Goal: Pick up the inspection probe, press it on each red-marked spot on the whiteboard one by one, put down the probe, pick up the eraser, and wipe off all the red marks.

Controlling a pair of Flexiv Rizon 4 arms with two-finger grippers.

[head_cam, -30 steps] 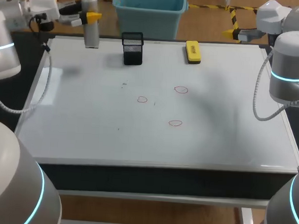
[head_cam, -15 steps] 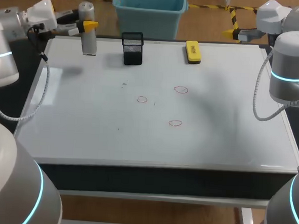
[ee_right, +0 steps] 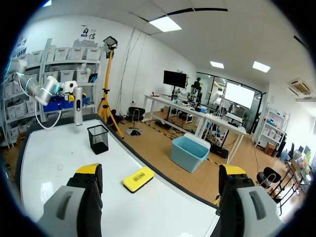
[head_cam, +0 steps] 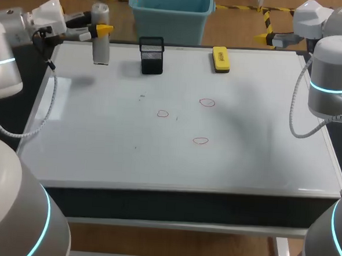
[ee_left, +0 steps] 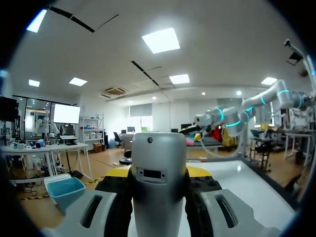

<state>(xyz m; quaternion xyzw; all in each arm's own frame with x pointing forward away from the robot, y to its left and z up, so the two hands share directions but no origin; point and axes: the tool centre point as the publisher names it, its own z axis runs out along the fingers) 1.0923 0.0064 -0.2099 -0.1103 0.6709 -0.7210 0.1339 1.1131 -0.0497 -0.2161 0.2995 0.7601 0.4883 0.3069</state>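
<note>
- 3 red marks [head_cam: 207, 102] on the whiteboard [head_cam: 101, 135], none pressed yet by the look of it, so imo the step in hand is carrying the probe [head_cam: 101, 39] over to the 1st one.
- L gripper [head_cam: 100, 29] is clamped on the probe. The wrist view shows the grey body upright w/ a finger snug against each side, grip approx mid-body.
- The probe hangs over the far L corner of the board, well apart from all 3 marks. Its bottom end is clear of the surface.
- To do it well, I'd keep it vertical while crossing and come straight down on the mark, not at a slant, b/c a tilted tip could skid and smear the ink.
- The black mesh holder [head_cam: 151, 55] sits just beside the probe, toward the middle of the far edge. I'd swing the path nearer the robot so it doesn't clip it.
- Nearest mark is prob the L one [head_cam: 163, 113], then the far one, then the near one [head_cam: 200, 141]. They're close together, so short hops w/ a small lift between.
- Press lightly tbh, as a hard grip plus a hard push could make the probe slip up through the fingers.
- R gripper [ee_right: 160, 173] has its fingers wide apart w/ nothing in them and is parked off the far R corner.
- The yellow eraser [head_cam: 220, 58] lies flat at the far edge, right of the holder and closer to the R arm, which is handy for the wipe later.
</note>
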